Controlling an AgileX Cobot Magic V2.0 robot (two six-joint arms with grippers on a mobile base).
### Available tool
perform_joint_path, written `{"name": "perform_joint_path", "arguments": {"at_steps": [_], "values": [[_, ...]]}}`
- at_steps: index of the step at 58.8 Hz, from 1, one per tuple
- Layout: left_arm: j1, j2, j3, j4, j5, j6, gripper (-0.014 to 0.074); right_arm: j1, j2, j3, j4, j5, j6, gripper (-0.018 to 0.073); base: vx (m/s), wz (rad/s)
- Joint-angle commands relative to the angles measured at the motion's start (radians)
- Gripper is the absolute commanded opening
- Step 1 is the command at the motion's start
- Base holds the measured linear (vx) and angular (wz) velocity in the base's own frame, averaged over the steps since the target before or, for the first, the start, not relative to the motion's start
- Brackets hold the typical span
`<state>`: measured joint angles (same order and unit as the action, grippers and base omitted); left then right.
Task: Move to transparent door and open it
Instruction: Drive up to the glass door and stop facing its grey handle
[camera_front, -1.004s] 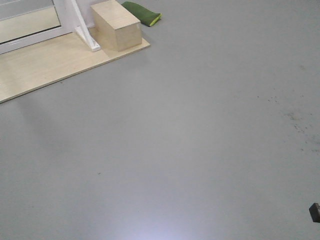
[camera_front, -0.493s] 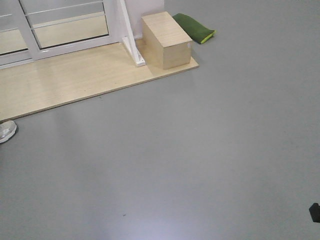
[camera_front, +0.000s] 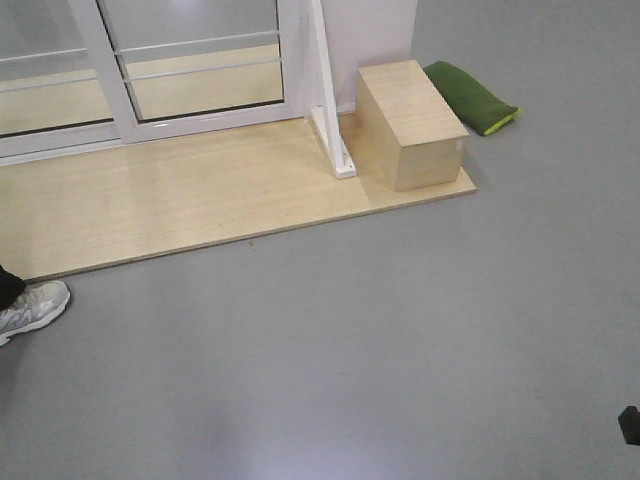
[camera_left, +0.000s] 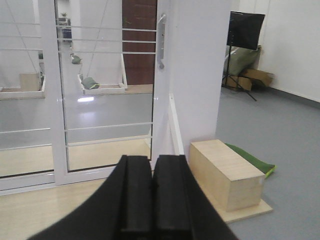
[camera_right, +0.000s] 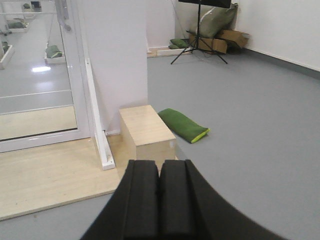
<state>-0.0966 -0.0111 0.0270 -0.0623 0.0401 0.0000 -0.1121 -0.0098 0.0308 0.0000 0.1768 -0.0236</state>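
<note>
**A:** Which way is the door from the arms?

**B:** Ahead and well apart. The glass door (camera_left: 107, 90) stands at the back of the wooden platform (camera_front: 180, 200). It has thin white bars across it, and its grey handle (camera_left: 161, 40) is on the right-hand edge of the frame.

**A:** How does the handle run?

**B:** Upright, with its long axis up and down. From the left claw (camera_left: 151, 195) it lies high and just right of centre. From the right claw (camera_right: 159, 200) it sits far off in the top left corner.

**A:** So the left arm?

**B:** I'd judge so, since it is better lined up. Both claws are pressed together, pads touching and holding nothing, so whichever goes must spread first.

**A:** Anything in the way?

**B:** The wooden box (camera_front: 410, 120) sits beside the white post (camera_front: 328, 100), right of the door. The approach should probably keep left of it.
</note>
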Motion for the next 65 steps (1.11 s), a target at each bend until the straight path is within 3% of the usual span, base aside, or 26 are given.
{"name": "perform_joint_path", "arguments": {"at_steps": [1,65], "values": [[0.000,-0.012,0.030,-0.008,-0.085,-0.007,-0.0006,-0.002,-0.014,0.013,0.000,-0.082,-0.007,-0.0008,0.62,0.28],[0.000,-0.012,0.030,-0.008,-0.085,-0.007,-0.0006,-0.002,-0.014,0.013,0.000,-0.084,-0.007,-0.0008,0.56,0.17]]}}
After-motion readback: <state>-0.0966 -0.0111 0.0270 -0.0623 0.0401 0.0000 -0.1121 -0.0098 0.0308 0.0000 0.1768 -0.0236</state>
